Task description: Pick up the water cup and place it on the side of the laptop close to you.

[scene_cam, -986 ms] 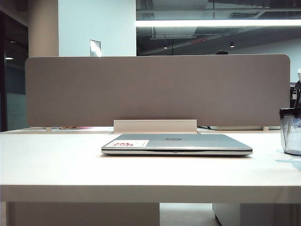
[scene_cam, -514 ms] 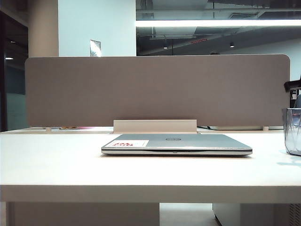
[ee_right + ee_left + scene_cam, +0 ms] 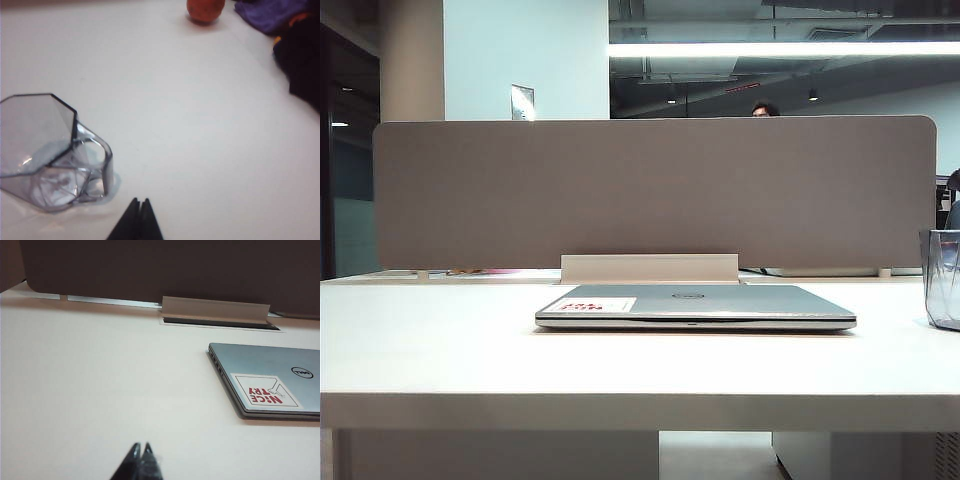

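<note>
The water cup (image 3: 50, 152) stands upright on the white table (image 3: 440, 350), well off to the right of the laptop (image 3: 695, 305) and cut by the edge of the exterior view; nothing holds it. It is clear, grey-blue tinted plastic with a faceted body and a squared loop handle (image 3: 97, 165), so it should be light and rigid, but smooth and liable to slip or tip under a sideways push. The best hold is judged to be across the handle or over one wall at the rim; whether it contains water cannot be told. The right gripper (image 3: 136, 220) hangs above the table just beside the handle, its jaws pressed together and empty, so it must open before any grasp. The left gripper (image 3: 141, 460) is likewise closed and empty, over bare table to the left of the laptop. The closed laptop lid bears a round Dell logo (image 3: 302, 372) and a white sticker (image 3: 265, 391) printed "NICE TRY" in red. The strip of table in front of the laptop is free.
</note>
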Robot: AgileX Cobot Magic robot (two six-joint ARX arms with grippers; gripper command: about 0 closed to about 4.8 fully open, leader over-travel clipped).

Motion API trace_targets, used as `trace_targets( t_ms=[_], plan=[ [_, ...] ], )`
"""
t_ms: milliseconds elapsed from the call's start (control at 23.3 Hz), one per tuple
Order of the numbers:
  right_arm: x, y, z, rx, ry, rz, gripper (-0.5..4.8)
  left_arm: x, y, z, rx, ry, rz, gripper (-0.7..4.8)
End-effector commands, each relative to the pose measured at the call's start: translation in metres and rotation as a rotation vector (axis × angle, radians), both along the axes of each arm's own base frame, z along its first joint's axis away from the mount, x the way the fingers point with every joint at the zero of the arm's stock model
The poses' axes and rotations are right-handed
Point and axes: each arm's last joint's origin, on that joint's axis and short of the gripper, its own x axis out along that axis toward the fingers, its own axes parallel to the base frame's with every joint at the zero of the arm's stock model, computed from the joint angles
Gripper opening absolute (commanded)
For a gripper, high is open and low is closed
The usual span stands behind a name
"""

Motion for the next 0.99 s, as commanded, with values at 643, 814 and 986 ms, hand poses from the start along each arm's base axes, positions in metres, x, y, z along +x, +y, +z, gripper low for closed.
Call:
trace_targets(
  t_ms=[643,814,986],
  plan=[
    [-0.024,-0.001,-0.066,0.133,-0.115,0.038,1.64,0.000,0.000,0.002,-0.004,-0.009,-0.006,-0.06],
    [-0.011,-0.003,-0.081,0.135,-0.117,0.044,1.64,0.000,0.000,0.002,-0.004,-0.009,-0.006,-0.06],
    [0.002,-0.004,-0.099,0.129,-0.124,0.061,1.72,0.000,0.000,0.002,-0.004,-0.009,-0.006,-0.06]
  ],
)
